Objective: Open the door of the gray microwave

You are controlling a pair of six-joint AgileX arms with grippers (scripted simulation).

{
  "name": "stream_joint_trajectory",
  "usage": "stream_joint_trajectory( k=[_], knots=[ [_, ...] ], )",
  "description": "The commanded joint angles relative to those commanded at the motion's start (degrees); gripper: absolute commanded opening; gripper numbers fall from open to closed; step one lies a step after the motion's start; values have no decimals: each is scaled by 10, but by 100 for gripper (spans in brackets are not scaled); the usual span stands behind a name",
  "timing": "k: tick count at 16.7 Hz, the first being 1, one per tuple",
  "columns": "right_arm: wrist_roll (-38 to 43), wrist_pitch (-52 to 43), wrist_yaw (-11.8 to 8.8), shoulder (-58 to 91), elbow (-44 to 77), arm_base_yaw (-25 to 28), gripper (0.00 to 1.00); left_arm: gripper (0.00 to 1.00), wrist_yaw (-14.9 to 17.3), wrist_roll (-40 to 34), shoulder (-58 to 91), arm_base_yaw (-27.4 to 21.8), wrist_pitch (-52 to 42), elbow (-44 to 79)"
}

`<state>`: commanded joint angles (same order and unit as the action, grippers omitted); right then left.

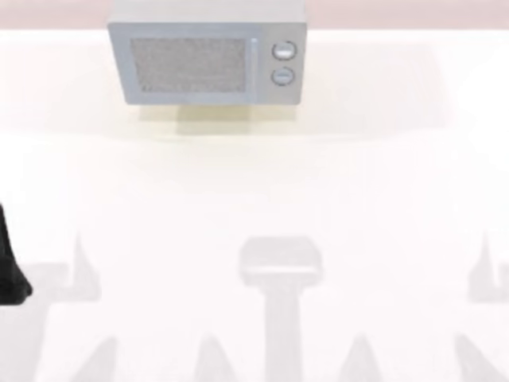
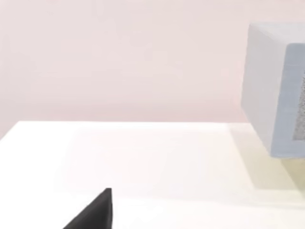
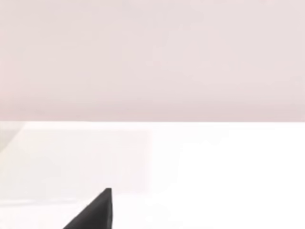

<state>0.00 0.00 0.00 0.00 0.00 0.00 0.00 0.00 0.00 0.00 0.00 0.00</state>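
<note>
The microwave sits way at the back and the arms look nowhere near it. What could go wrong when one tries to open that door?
The gray microwave stands at the table's far edge with its door shut, while the left arm is low at the left edge, so the reach may be long. The handle strip is thin and close to the knobs, so a gripper might miss it or bump them. A pull might also drag the small microwave forward.

light-gray microwave (image 1: pixel 208 60), door (image 1: pixel 191 68) with speckled darker gray mesh window, two pale gray round knobs (image 1: pixel 284 51). white table (image 1: pixel 254 207), pinkish wall (image 2: pixel 124 57). black left arm (image 1: pixel 9 267) at left edge.
</note>
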Motion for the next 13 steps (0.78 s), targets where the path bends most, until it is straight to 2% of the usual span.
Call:
stream_joint_trajectory(
  k=[6, 13],
  knots=[
    [0, 0, 0, 0, 0, 0, 100, 100, -4, -11, 42, -12, -23, 55],
    [0, 0, 0, 0, 0, 0, 100, 100, -33, -69, 279, -76, -158, 338]
  ],
)
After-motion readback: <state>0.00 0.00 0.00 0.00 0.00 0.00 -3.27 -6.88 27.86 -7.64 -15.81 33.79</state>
